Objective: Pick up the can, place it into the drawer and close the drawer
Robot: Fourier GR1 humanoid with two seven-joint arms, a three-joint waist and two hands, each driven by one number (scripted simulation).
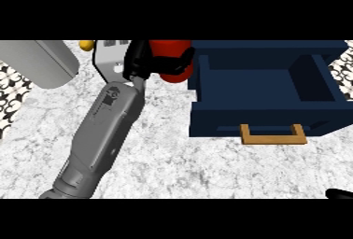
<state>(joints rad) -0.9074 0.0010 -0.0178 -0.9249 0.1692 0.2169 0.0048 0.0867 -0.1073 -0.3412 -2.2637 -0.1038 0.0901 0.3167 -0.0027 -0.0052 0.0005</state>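
The red can [169,48] is at the top of the head view, just left of the open dark blue drawer [262,114]. My left hand [140,59] reaches up from the lower left, and its black fingers curl round the can's sides and hide part of it. Whether the can rests on the counter or is lifted I cannot tell. The drawer is pulled out toward me, its inside [248,84] is bare and its wooden handle [273,136] faces front. Only a black tip of my right hand [338,193] shows at the lower right edge.
A white boxy object [109,57] lies behind my left hand, with a small yellow thing [86,45] beside it. A grey rounded object [43,61] fills the top left corner. A black-and-white patterned surface [12,91] borders the left edge. The marbled counter [179,168] spreads across the front.
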